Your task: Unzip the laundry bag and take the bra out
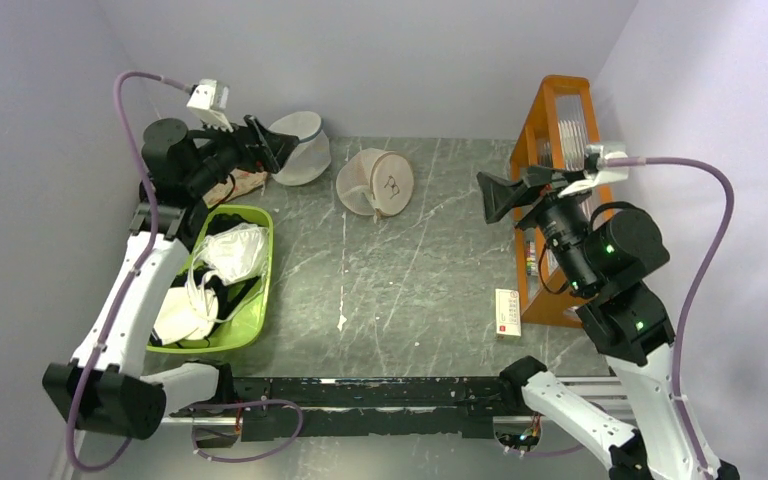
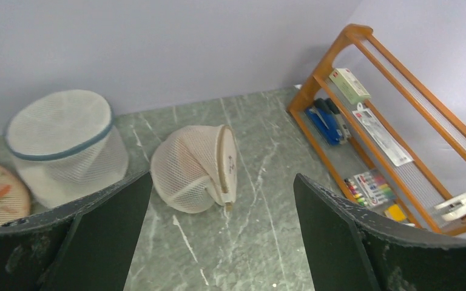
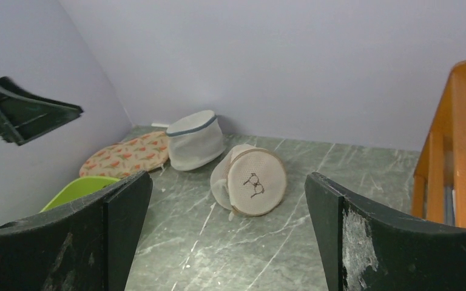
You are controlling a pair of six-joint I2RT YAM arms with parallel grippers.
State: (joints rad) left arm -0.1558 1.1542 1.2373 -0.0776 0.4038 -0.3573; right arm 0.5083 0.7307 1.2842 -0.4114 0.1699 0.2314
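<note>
The laundry bag (image 1: 375,182) sits on the bench near the middle of the far edge, a little left of centre. It is tipped up on its rim. Its flat round face, with a small black icon, is turned toward the right edge, and its mesh dome bulges toward the left. Whether the zip is done up cannot be told.

The left gripper (image 1: 282,148) is up by the far left corner, jaws spread wide with nothing between them. From its wrist view the bag lies ahead, framed between the two fingers (image 2: 103,230) and well clear of both. The right gripper (image 1: 488,200) is at the right edge in front of the wooden rack (image 1: 550,110). Its jaws are also spread wide and empty, and the bag lies ahead between its fingers (image 3: 121,230), again well apart.

Just left of the bag stands a whitish mesh cylinder (image 1: 300,148), with a flat orange-patterned pad (image 3: 127,154) beyond it. A green basket (image 1: 260,290) lies along the left edge.
</note>
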